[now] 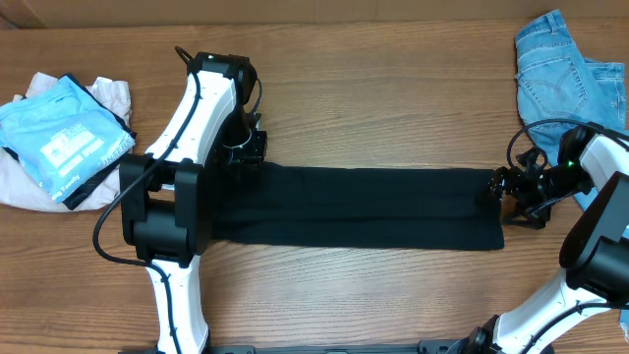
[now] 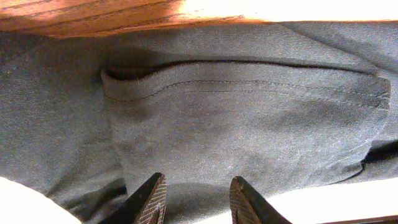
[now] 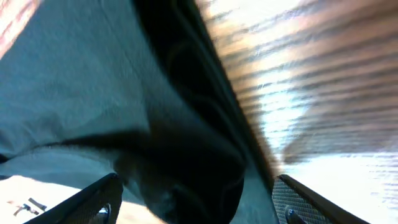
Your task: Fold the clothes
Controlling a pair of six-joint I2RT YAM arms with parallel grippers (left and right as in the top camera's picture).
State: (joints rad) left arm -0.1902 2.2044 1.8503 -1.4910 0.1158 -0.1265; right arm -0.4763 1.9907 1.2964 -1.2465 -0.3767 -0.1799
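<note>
Far left of the tabletop (image 1: 393,98): a sky-blue garment (image 1: 61,138) with white print, lying on a crumpled pale cloth (image 1: 110,94). Next: my left hand (image 2: 198,190), released, its fingers (image 2: 151,200) a little apart above the left end of the shirt, no cloth pinched between them. Centre: the black T-shirt (image 1: 364,206), folded into a long flat band running left to right across the tabletop; at my left end a flap with a stitched hem lies flat over the body. Next: my right hand (image 3: 198,186), released, fingers (image 3: 293,202) spread wide at the band's right end, dark cloth bunched beneath them; that view is blurred. Far right, upper corner: light-blue jeans (image 1: 560,74), apart from the shirt.
</note>
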